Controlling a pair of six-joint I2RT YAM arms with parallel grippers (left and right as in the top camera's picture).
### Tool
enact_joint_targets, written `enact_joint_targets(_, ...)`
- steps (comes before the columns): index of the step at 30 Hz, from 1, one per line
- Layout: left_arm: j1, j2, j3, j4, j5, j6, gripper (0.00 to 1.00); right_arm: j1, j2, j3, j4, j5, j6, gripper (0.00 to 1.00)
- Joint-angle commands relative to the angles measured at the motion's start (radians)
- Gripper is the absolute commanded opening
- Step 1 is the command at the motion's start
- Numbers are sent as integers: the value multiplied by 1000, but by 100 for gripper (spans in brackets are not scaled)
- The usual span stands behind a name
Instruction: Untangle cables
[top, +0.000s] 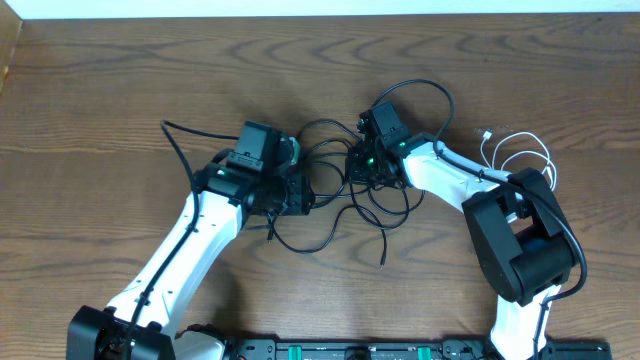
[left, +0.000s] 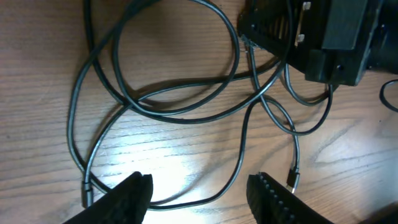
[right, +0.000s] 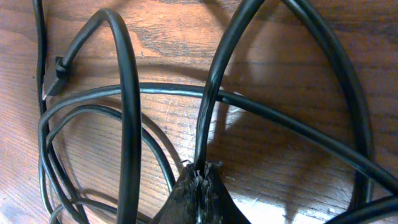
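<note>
Left gripper (left: 199, 184): is hovering low over the brown wood-grain table (top: 100, 90), its dark fingers (left: 138, 194) standing well apart and gripping nothing; one strand is lying on the wood between them.
Right gripper (right: 200, 172): is pinching a single strand of the thin black flexible cables (right: 130, 124), fingertips pressed together on it.
Black cables: are lying in overlapping loops at the table's middle, between the two grippers.
Small black plug end (left: 292, 180): is resting flat on the wood near the left gripper's fingers.
Thin white looped cable (top: 521, 137): is lying apart, beside the right arm.
</note>
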Motion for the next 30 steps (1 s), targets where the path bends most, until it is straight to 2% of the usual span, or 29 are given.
enact_joint_targets(1,-21,6,-6,4,-45,6,57,9,76,-33,-15,57,9,2)
enact_joint_targets(9,-67,10,-50,25,-69,3,58,9,76,-33,-16,85,1,3)
enact_joint_targets(14,-101,10,-67,76,-90,3,67,9,76,-33,-14,85,1,4)
enact_joint_targets(19,-152,24,-67,120,-200,3,69,9,76,-33,-14,84,1,5)
enact_joint_targets(30,-188,158,-67,174,-200,2,69,9,76,-33,-15,85,1,5)
